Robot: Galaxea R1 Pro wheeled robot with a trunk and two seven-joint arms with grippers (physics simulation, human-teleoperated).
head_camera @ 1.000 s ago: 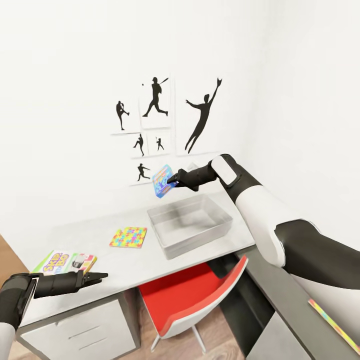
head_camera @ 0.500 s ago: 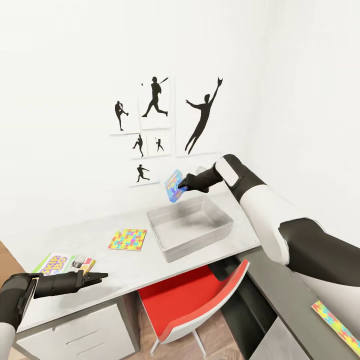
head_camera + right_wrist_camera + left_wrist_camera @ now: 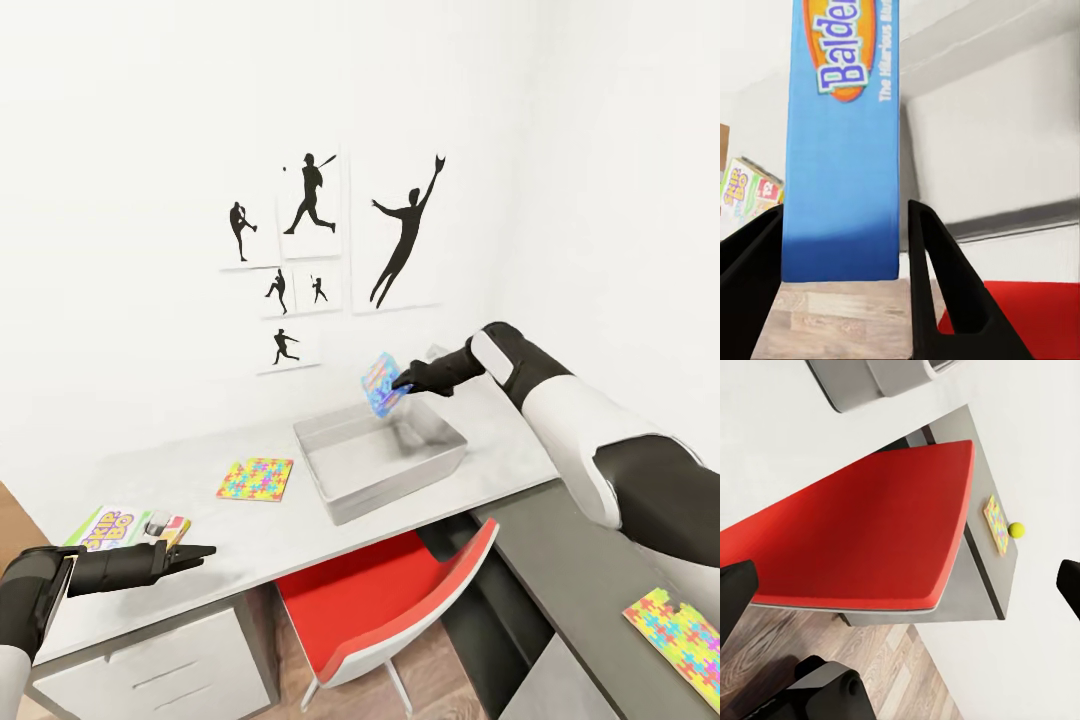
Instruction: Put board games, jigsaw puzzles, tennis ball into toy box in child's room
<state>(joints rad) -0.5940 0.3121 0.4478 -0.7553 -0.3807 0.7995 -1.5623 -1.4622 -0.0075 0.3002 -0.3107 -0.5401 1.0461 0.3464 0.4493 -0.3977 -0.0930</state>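
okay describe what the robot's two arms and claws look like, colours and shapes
Both arms have glossy white rounded shells alternating with black segments. Each ends in a black wrist and a black two-fingered claw: the left claw has slim tapered fingers, and the right claw's fingers look flat and blade-like up close.

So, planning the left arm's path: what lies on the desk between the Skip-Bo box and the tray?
Head view: one jigsaw puzzle between Skip-Bo and tray.

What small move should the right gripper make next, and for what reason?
Probably lower a little and open. The right gripper holds the blue board game over the far edge of the toy box, so releasing there should drop it inside.
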